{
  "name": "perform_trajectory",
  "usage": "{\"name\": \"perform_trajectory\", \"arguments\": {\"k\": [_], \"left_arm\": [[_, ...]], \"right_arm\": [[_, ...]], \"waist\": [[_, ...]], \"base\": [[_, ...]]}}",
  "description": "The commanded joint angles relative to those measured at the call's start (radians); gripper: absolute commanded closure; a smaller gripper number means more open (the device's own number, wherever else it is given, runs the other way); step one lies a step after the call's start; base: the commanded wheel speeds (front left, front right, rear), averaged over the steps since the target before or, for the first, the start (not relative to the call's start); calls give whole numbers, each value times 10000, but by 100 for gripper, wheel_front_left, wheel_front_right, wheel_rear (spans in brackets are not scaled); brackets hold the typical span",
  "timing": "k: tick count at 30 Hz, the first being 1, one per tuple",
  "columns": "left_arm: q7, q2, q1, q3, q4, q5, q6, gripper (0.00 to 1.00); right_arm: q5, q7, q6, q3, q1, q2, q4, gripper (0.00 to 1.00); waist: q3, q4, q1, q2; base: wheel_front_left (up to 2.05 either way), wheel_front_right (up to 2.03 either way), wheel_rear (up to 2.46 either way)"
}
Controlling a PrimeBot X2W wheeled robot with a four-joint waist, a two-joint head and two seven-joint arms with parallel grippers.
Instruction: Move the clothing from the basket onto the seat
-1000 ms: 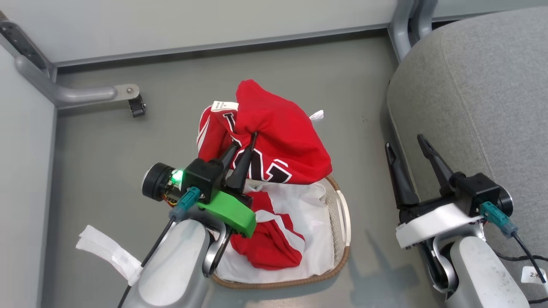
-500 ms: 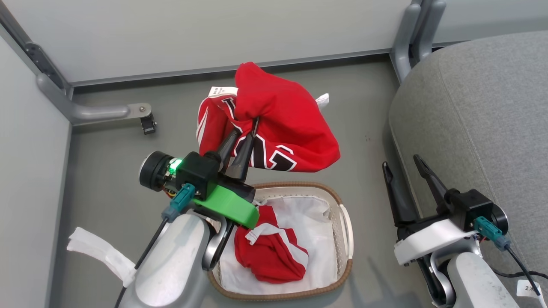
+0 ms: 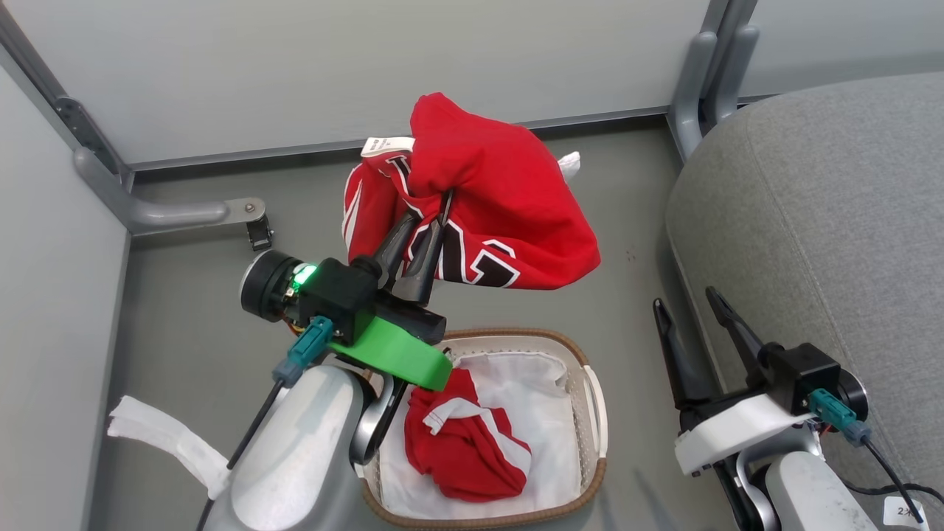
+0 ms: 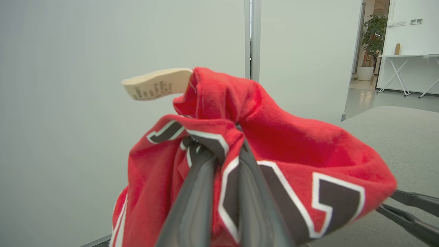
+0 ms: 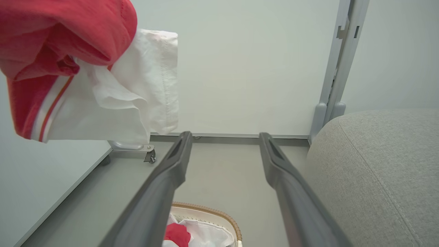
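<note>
The clothing point(image 3: 516, 221) is split. The seat point(image 3: 826, 221) stands right of the basket point(image 3: 596, 413); the jersey point(image 3: 487, 162) hangs above the basket, pinched in the closed left gripper point(image 3: 431, 206); the striped garment point(image 3: 464, 442) lies inside. Swing high rightward, clearing the spread, empty right gripper point(image 3: 683, 297).

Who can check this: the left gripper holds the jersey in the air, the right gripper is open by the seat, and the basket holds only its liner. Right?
Not quite: the head view shows a red garment also lying in the basket on the liner. The rest stands: the left gripper holds the jersey in the air, the right gripper is open by the seat.
</note>
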Motion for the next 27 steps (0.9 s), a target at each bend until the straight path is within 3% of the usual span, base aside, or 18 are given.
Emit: {"name": "perform_trajectory", "arguments": {"k": [1,11,27], "left_arm": [[-5,39,182,10,-53,51,-41,100],[-5,39,224,-20,52,-76,-36,100],[-5,39,211,-97,266,-271,-36,100]], "right_arm": [[-1,-44,-3,9,61,-40,27,0],[-111,-44,-3,504,-226,-159,-557,0],[-589,-33,-3,2559,-1232,-873,-1990,0]], "waist": [[9,-18,0,0],[135,-60,0,0],[283,-17,0,0]], "base": [[0,0,0],[0,0,0],[0,0,0]]}}
